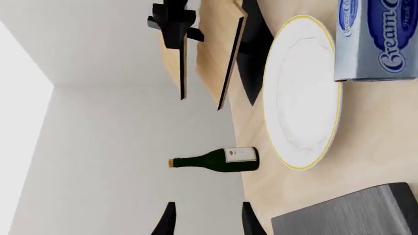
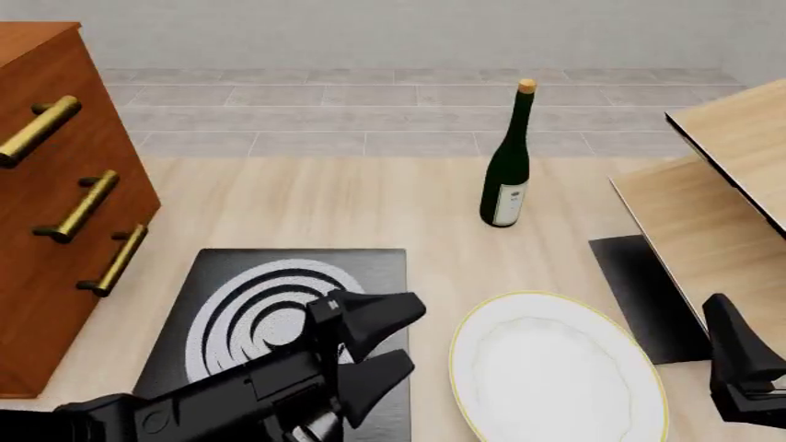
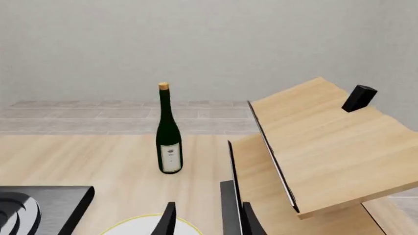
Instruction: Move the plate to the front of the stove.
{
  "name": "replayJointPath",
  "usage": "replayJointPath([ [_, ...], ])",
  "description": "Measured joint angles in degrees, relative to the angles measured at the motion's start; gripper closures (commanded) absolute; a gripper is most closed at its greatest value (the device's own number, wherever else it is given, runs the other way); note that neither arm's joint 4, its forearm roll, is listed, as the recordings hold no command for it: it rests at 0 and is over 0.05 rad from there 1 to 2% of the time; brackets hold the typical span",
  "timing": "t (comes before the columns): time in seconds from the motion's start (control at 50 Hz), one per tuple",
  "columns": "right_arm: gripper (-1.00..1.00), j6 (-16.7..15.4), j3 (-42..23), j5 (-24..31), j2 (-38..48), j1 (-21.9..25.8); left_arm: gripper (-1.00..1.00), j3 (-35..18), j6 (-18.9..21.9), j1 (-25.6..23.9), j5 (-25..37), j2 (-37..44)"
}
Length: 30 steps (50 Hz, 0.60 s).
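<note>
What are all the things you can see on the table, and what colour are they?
plate: one, white with a thin gold rim, near edge of the table, right of the stove
stove: one, black slab with silver-grey rings, left of the plate
bottle: one, dark green with a white label, upright, farther back
box: one, blue and white, beside the plate, seen only in the left wrist view
drawer cabinet: one, brown with gold handles, far left
wooden boards: two, light wood, tilted, at the right
black mat: one, under the boards
left gripper: black, open, over the stove
right gripper: black, open
</note>
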Motion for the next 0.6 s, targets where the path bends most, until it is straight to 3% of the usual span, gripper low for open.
replayJointPath([
  [0.6, -1.0, 0.0, 0.0, 0.0, 0.0, 0.0, -1.0, -0.3, 0.9, -4.6, 2.9, 3.3],
])
